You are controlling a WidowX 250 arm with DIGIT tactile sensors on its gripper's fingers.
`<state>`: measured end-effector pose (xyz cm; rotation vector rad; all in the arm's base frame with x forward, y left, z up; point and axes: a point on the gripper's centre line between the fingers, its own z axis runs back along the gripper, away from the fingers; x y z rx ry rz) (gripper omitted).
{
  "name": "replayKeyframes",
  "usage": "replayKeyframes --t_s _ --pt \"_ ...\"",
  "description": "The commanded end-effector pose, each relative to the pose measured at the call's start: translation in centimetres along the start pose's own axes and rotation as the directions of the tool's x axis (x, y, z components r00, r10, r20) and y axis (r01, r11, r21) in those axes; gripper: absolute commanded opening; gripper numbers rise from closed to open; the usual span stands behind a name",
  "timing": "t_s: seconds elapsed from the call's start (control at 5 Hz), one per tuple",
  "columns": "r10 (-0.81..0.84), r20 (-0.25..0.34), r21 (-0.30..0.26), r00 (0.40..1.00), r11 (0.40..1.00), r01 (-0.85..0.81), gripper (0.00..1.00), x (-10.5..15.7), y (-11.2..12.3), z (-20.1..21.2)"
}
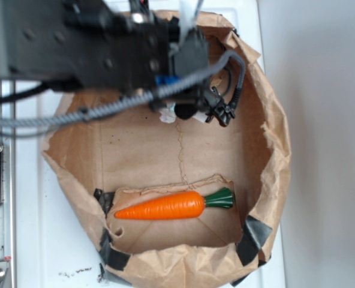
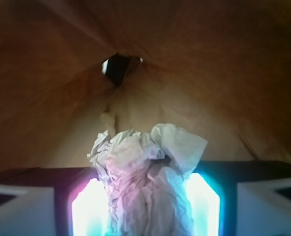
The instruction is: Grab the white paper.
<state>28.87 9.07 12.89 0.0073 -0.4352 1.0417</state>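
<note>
Crumpled white paper (image 2: 145, 182) sits clamped in the hand (image 2: 145, 206), plain only from the wrist.

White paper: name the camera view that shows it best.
The wrist view. There the white paper fills the lower centre, its wrinkles plain, sitting between the gripper fingers. The exterior view shows only a small white scrap under the arm, inside the brown paper bag.

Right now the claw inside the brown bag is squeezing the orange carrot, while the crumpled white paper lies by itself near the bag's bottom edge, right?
Swapped. The wrist view shows the gripper closed around the white paper. The exterior view shows the carrot lying alone near the bottom edge of the brown bag.
</note>
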Motion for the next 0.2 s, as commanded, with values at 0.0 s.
replayKeyframes --t_s 0.0 --pt "-0.051 -0.039 -0.102 0.998 0.994 0.046 0.00 2.14 1.84 5.21"
